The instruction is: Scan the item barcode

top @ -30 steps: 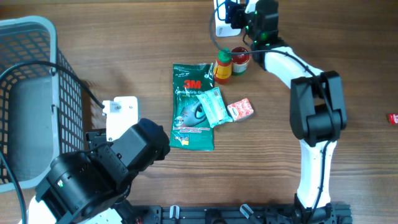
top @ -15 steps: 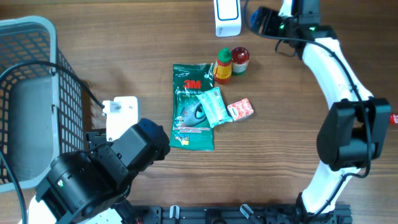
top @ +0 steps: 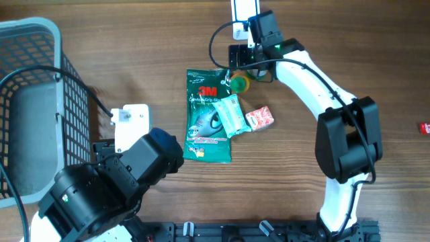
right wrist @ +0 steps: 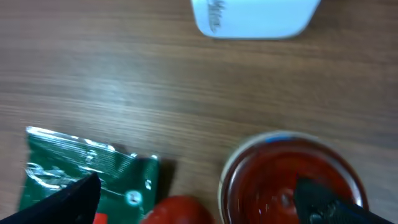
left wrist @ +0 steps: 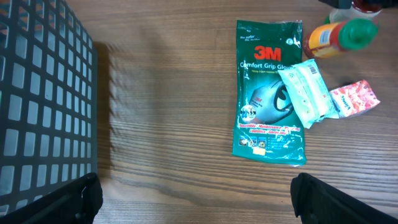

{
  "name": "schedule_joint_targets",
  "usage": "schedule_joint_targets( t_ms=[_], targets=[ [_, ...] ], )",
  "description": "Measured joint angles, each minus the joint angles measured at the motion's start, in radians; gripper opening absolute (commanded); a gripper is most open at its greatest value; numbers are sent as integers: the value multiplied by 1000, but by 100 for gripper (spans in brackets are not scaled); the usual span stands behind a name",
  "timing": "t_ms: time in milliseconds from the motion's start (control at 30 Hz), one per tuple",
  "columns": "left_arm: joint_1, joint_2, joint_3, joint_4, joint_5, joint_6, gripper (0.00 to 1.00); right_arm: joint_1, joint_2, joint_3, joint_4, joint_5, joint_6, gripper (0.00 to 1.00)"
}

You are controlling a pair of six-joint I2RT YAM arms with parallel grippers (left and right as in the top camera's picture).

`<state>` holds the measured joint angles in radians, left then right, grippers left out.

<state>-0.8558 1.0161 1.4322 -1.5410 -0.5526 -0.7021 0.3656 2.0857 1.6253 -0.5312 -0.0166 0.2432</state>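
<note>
Wooden tabletop (top: 148,60) fills the overhead shot, and the landmark is the green 3M pouch (top: 207,117), lying flat mid-table. Across the pouch's right edge lies a teal-and-white sachet (top: 232,115), overlapping it. Just past the sachet sits a red-and-white packet (top: 259,119). Up at the pouch's top right corner there's an orange bottle (left wrist: 329,36) with a green cap, right against that corner.

Now the right gripper (right wrist: 196,199) hovers over that same corner, jaws spread wide and gripping nothing. Its wrist view shows a red-lidded jar (right wrist: 292,180) underneath, much nearer one finger (right wrist: 336,202) than the other. Whether that finger touches the jar, can't tell. From overhead the jar is hidden beneath the gripper.

Beyond the pouch's top edge, near the frame's top, stands a white device (top: 242,13). Well off to the pouch's left is the grey basket (top: 27,40), with a white part of the left arm between basket and pouch. The left gripper (left wrist: 199,202) hangs below and left of the pouch, jaws wide apart and empty. Far to the pouch's right there's a small red thing (top: 424,128) at the frame's edge.
</note>
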Motion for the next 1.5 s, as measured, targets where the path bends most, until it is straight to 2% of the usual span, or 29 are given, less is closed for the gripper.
schedule_joint_targets(
  t_ms=[933,1267,1400,1500],
  targets=[
    [0,0,0,0,0,0,100,-66,-25,0,-48,229,-3,100],
    [0,0,0,0,0,0,100,-90,87,-5,-25,121,-3,99],
    [0,0,0,0,0,0,100,-90,101,-8,-23,97,-4,83],
    [0,0,0,0,0,0,100,-90,101,-8,-23,91,-6,75]
  ],
)
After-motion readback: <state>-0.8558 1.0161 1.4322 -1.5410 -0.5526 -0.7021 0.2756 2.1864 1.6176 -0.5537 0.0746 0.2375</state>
